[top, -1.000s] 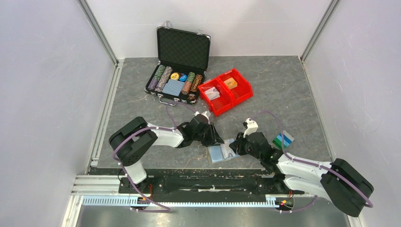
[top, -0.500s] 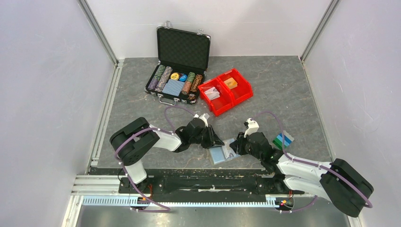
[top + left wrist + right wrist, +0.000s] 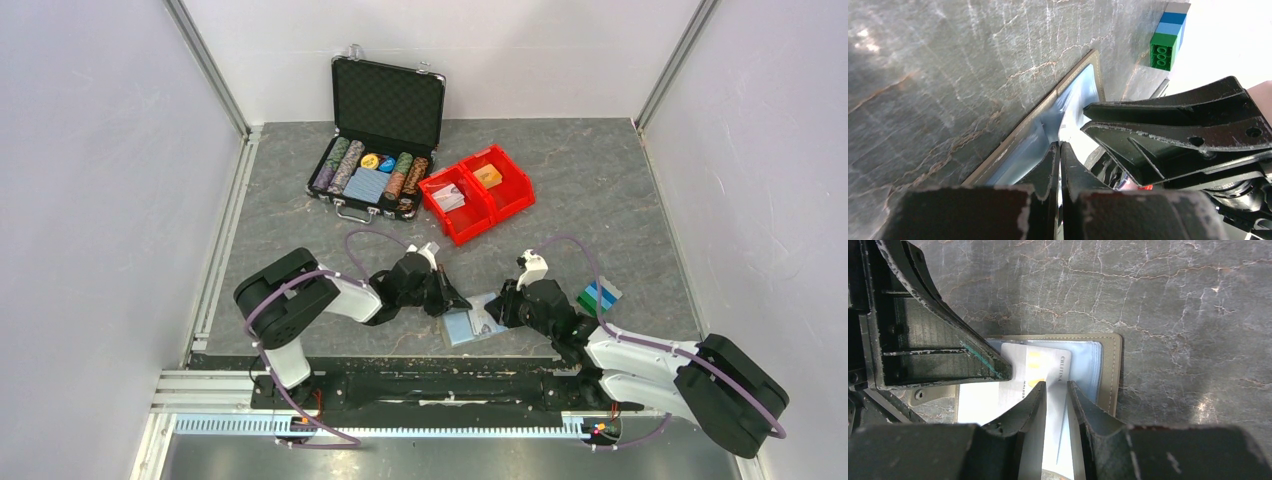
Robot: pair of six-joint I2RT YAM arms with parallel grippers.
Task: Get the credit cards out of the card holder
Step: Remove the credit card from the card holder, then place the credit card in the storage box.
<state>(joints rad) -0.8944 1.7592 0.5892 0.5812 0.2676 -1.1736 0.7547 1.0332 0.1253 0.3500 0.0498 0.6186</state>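
The card holder [image 3: 470, 322] lies open and flat on the surface [image 3: 620, 180], between my 2 sets of fingers. 1 pale credit card [image 3: 1048, 365] sticks partway out of its clear pocket. I cannot see any other cards inside.

My left fingers [image 3: 1045, 175] are closed together, with their tips pressing down on the holder. My right fingers [image 3: 1023, 410] sit a narrow gap apart over the card's exposed end, and I cannot tell whether they grip it.

I judge the card light, stiff and slick, and it lies too flat to pinch, so I would take it by its free edge. The holder looks light and soft and would likely drag along unless pinned.

Well beyond the holder, an open poker-chip case [image 3: 380, 150] holds rows of chips and a blue deck. Also beyond the holder, 2 red bins [image 3: 478, 192] hold small packs.
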